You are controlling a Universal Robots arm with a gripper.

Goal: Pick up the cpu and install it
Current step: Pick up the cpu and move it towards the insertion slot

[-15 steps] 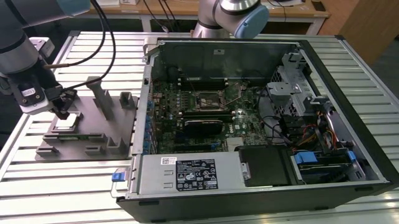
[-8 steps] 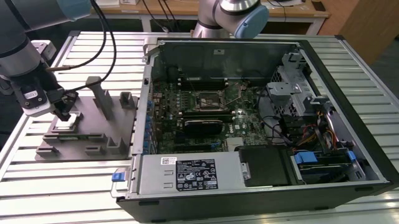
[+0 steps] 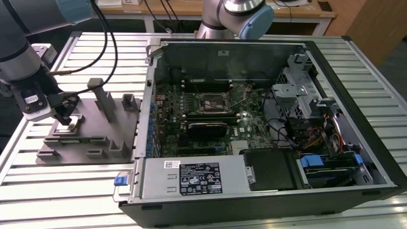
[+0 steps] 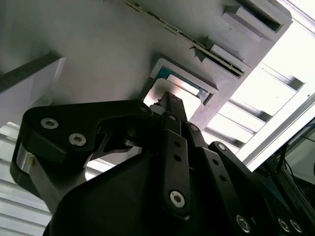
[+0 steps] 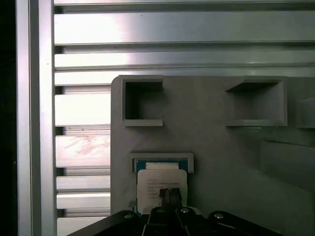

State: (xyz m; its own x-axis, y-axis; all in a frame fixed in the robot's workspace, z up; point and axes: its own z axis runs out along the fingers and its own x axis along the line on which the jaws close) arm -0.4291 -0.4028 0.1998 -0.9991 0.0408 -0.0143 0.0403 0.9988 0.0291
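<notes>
At the exterior view's left, the gripper (image 3: 64,118), jaws closed on nothing, sits on the cpu (image 3: 72,120) in its holder (image 3: 83,143), not yet lifted.

Holder block (image 3: 76,150) — open computer case (image 3: 222,59)

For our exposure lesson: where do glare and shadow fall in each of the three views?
First wrist view: the table slats glare white and the cpu reflects brightly. Second wrist view: slats past the holder block wash out, and the gripper is a dark mass. Exterior view: even light, with the computer case interior in shade.
</notes>
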